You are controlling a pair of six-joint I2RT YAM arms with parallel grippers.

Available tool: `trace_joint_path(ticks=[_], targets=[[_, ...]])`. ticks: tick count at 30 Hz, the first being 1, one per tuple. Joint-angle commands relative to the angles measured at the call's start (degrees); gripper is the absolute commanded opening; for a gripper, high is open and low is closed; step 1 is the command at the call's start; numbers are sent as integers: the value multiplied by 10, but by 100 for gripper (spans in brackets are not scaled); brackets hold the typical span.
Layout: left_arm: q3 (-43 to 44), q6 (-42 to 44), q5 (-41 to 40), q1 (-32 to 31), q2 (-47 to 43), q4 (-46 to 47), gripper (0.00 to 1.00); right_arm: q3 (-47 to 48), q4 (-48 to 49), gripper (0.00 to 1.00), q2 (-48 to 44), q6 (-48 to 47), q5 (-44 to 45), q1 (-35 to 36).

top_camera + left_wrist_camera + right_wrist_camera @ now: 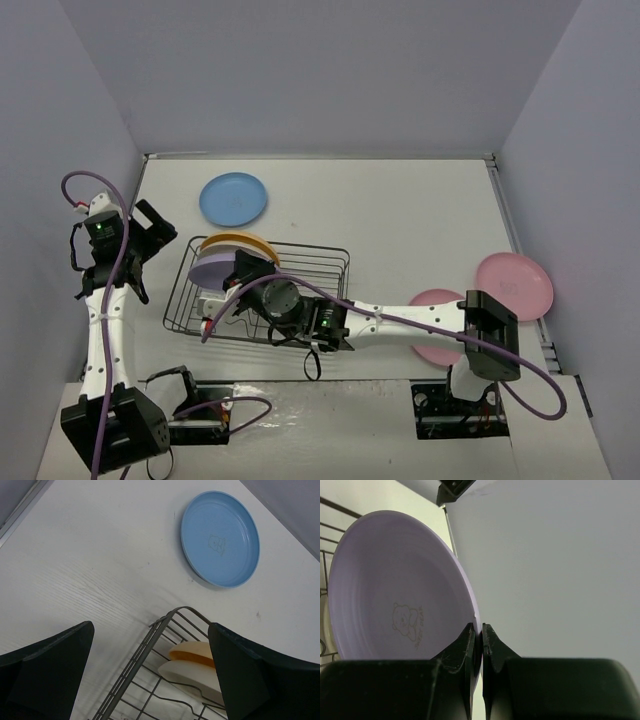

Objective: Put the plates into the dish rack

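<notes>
My right end effector (481, 637) is clamped shut on the rim of the purple plate (395, 595), the two fingers pinching its edge with the plate tipped up on its side. From above, that plate (215, 270) sits over the left end of the dish rack (320, 265), just in front of the yellow-orange plate (240, 243), which already stands in the wires. My left wrist view shows the cream plate (190, 677) in the rack too, right beside the yellow-orange one (192, 652). I cannot tell whether the purple plate's lower edge has seated between the dividers, since my own arm hides that spot. My left end effector (151, 626) hangs with its jaws spread wide and nothing between them, above the rack's far left corner (145, 650). The blue plate (220, 539) lies flat on the bench (75, 555) a little beyond that corner. The two pink plates lie flat at the right side of the bench, well apart from the rack: one out in the open (514, 285), the other (432, 300) partly under my right arm. By my count, two plates are loaded, a third is in hand at the rack, and three remain to fetch.
</notes>
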Motion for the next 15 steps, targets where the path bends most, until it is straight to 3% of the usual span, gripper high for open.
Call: trace_joint_path(ticks=[1,7,15], targets=[[19,3,-1,-1,-5,21,97,48,111,0,4,-28,49,4],[20,4,1,0,-3,21,97,56,165,0,38,-64,87,4],[22,6,-1,-1,-2,20,97,68,157,0,44,-60,80,4]])
